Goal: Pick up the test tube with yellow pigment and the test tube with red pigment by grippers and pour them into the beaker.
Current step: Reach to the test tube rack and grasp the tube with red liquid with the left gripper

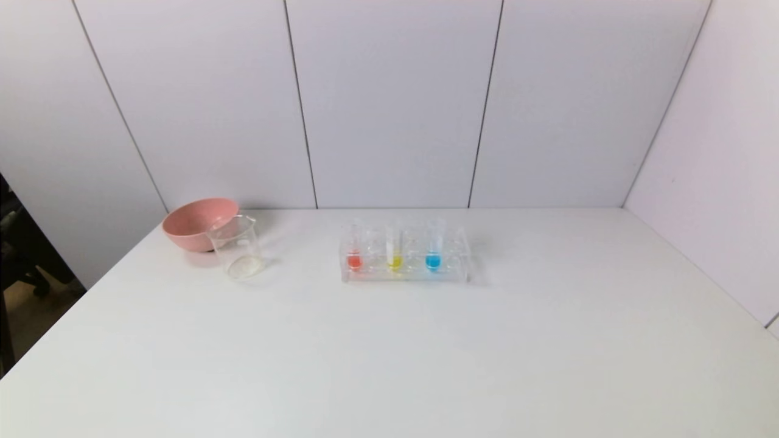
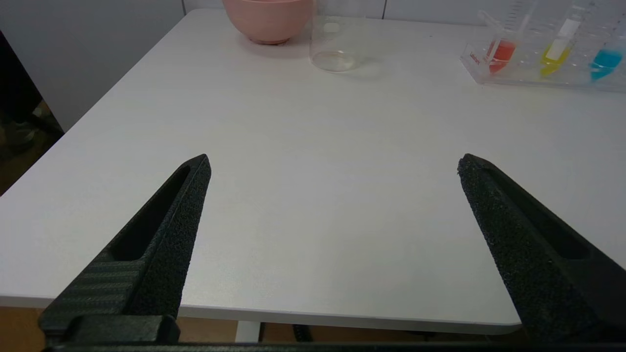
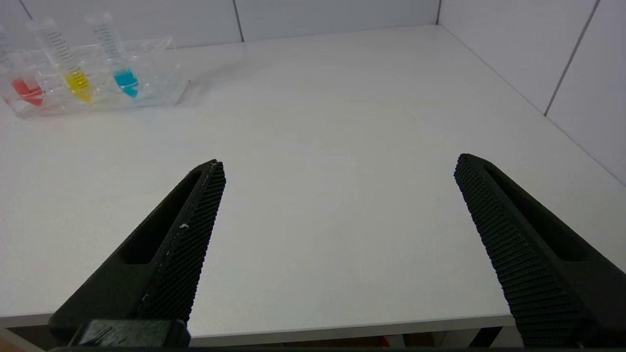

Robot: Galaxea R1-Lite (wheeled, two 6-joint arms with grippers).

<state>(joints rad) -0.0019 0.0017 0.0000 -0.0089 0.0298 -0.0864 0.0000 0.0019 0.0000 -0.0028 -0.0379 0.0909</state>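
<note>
Left wrist view: the left gripper (image 2: 332, 166) is positioned at the near edge of the white table (image 2: 313, 195), jaws spread wide and holding nothing. Right wrist view: the right gripper (image 3: 337, 166) is likewise at the near table edge, jaws spread wide and holding nothing. Neither gripper appears in the head view.

Farther back, toward the middle of the table, a clear rack (image 1: 406, 271) holds three upright tubes in a row. The test tube with red pigment (image 1: 354, 255) occupies the robot's-left position, the test tube with yellow pigment (image 1: 394, 255) the middle, and a blue-tipped tube (image 1: 433, 254) the right. All three are seated in the rack, apart from one another.

Well to the left of the rack, the beaker (image 1: 238, 248) stands upright on the table. Just behind it, near the rear wall (image 1: 389, 103), sits a pink bowl (image 1: 198, 222), which the beaker partly overlaps in the head view; contact between them cannot be determined.
</note>
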